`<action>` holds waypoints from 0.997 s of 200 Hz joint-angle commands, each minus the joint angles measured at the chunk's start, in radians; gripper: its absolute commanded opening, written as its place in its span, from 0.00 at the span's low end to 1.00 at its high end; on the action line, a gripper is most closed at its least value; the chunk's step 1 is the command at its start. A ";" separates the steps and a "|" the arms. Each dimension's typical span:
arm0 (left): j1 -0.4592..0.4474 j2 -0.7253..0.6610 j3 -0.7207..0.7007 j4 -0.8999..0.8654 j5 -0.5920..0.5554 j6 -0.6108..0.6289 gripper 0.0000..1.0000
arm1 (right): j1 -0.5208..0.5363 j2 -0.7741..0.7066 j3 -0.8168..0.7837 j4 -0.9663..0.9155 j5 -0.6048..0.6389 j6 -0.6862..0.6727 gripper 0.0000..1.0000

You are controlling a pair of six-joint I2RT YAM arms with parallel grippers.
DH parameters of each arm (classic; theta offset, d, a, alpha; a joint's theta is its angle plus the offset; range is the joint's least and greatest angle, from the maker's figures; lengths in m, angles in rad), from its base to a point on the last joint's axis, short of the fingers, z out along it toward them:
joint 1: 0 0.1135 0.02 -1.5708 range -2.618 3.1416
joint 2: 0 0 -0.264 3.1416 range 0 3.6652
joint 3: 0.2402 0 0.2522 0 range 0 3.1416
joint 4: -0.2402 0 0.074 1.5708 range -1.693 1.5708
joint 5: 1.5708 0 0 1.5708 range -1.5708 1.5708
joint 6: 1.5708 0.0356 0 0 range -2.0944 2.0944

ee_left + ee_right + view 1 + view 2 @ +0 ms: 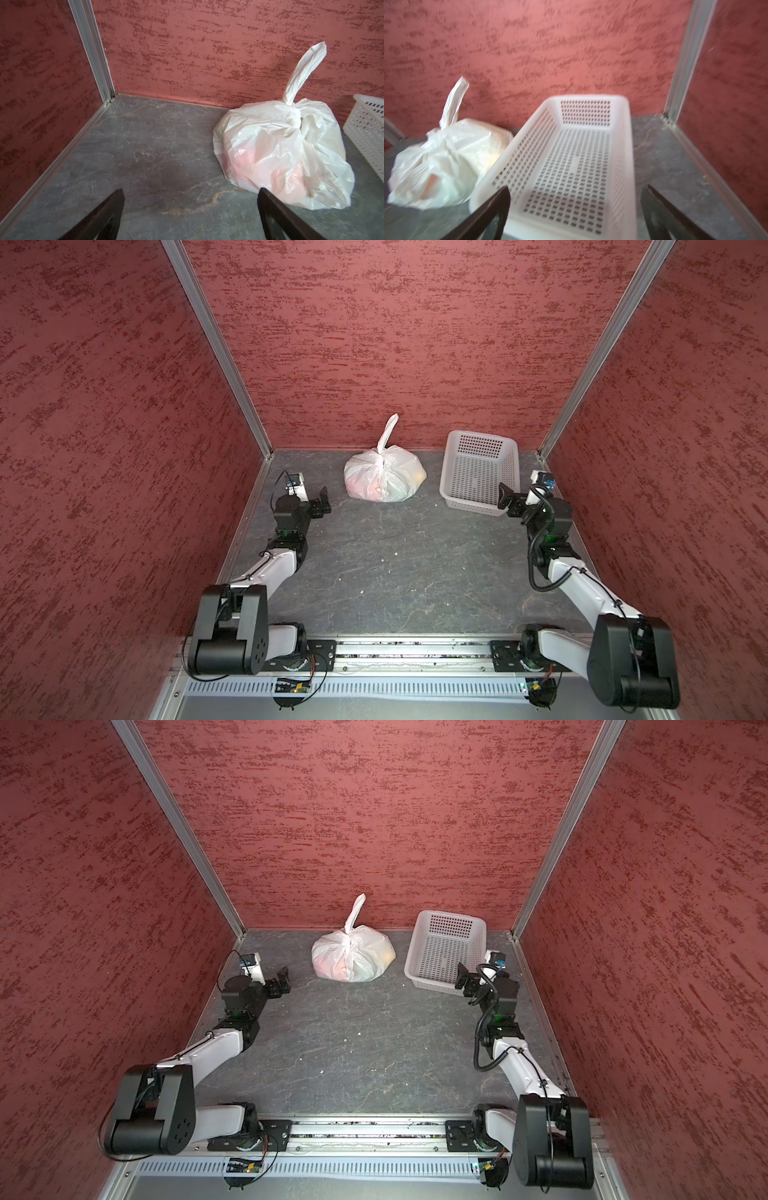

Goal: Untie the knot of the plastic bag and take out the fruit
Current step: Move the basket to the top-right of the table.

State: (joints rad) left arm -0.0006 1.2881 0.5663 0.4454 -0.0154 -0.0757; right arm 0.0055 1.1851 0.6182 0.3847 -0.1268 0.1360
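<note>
Knot [298, 117] sharp (left wrist), smeared right wrist

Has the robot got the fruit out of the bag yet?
Not yet; nothing looks done. The knot is tied on the plastic bag, and the fruit shows only as colours through it. Nothing is in hand: the left gripper and right gripper are open, apart from the bag. Left: untying, then lifting the fruit out. The white basket stands empty.
</note>
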 commanded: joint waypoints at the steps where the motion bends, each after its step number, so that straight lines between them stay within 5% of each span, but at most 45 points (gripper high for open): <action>1: -0.028 -0.027 0.035 -0.208 0.048 -0.102 1.00 | 0.097 0.078 0.121 -0.275 0.035 0.077 0.99; 74: -0.205 0.011 0.147 -0.306 0.088 -0.199 1.00 | 0.325 0.662 0.796 -0.598 0.164 0.145 0.99; 116: -0.268 -0.003 0.128 -0.296 0.059 -0.247 1.00 | 0.327 0.905 1.087 -0.775 0.243 0.172 0.80; 151: -0.300 -0.015 0.115 -0.301 0.048 -0.261 1.00 | 0.324 1.010 1.199 -0.863 0.299 0.170 0.66; 199: -0.310 -0.010 0.121 -0.304 0.043 -0.256 1.00 | 0.282 0.978 1.123 -0.858 0.296 0.193 0.40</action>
State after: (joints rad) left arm -0.3042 1.2911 0.6933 0.1440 0.0433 -0.3260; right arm 0.3218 2.2009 1.7782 -0.4438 0.1345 0.3038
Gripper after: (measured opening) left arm 0.997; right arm 0.455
